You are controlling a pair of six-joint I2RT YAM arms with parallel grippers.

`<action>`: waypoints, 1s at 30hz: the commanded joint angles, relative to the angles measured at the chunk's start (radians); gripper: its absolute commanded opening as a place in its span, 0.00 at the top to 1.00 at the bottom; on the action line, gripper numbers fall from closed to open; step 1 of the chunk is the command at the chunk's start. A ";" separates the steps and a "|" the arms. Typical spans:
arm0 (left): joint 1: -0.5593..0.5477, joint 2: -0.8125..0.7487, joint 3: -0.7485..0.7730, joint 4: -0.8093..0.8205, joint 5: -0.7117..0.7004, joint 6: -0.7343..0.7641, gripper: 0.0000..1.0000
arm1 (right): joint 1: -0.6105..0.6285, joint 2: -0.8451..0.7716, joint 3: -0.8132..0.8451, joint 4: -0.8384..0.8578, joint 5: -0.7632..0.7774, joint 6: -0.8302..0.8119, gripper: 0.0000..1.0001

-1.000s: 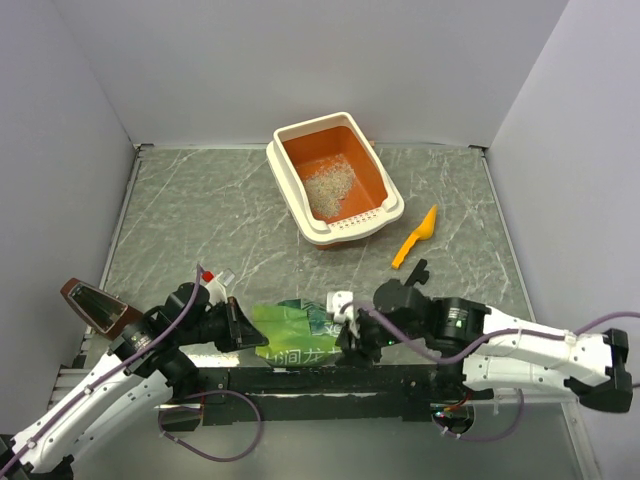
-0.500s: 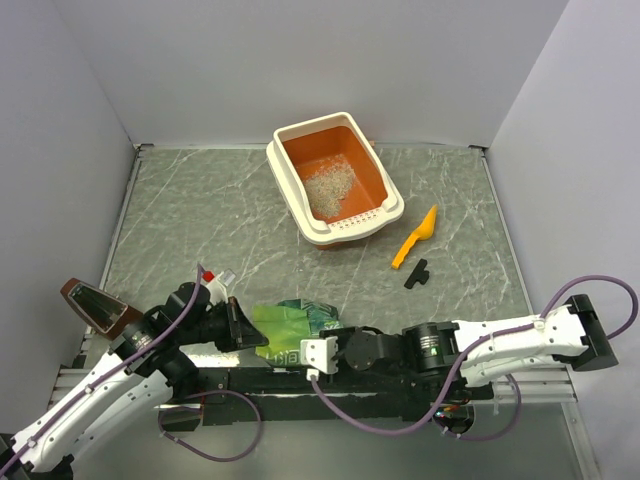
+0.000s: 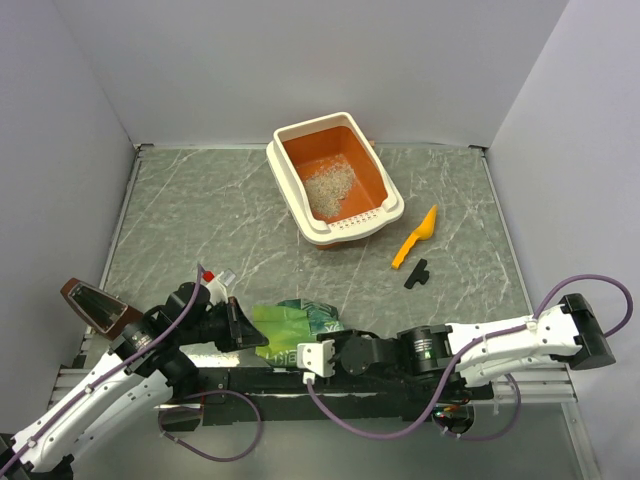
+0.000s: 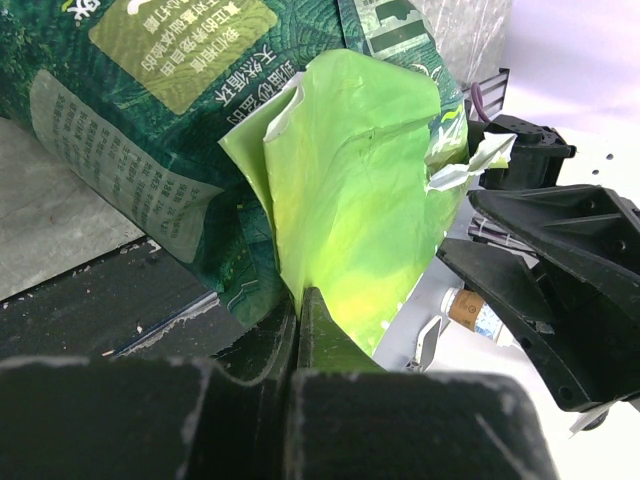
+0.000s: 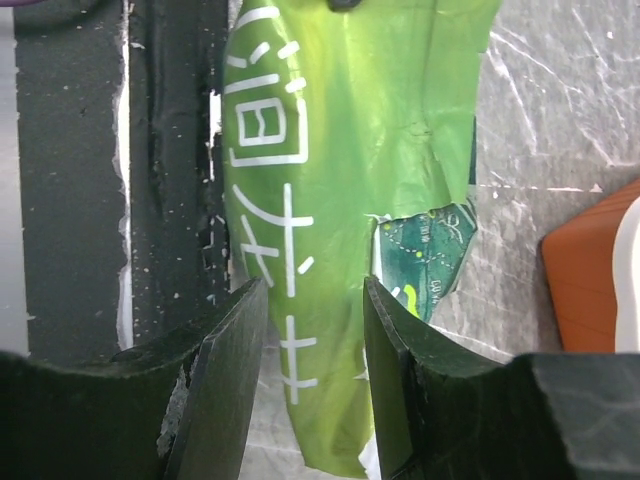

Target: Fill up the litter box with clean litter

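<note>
While the left tool (image 4: 300, 302) is pinched tight on a light-green fold of the green bag (image 3: 290, 325), the right tool (image 5: 310, 295) stands with its jaws part-way apart over the same bag's printed face. The bag shows in the gap between them, and whether the fingers (image 5: 235, 340) touch it cannot be told. The bag lies at the near edge of the table (image 3: 200, 220), between the two arms. The litter box (image 3: 375, 175) sits well apart from it at the far side of the table, set at an angle. The clean litter (image 3: 330, 185) forms a small pale patch on its orange floor. An orange-yellow scoop (image 3: 417, 235) lies on the table just right of the box, with a small black object (image 3: 416, 272) near it.
</note>
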 commanded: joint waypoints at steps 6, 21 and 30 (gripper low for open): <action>0.008 0.010 0.003 -0.091 -0.071 -0.020 0.99 | 0.012 -0.001 -0.049 0.076 -0.023 0.026 0.50; 0.009 0.023 0.025 -0.091 -0.067 -0.014 0.99 | -0.025 0.068 -0.073 0.101 -0.023 0.007 0.53; 0.008 0.029 0.153 -0.086 -0.120 0.094 0.99 | -0.045 0.051 -0.050 0.013 -0.062 0.049 1.00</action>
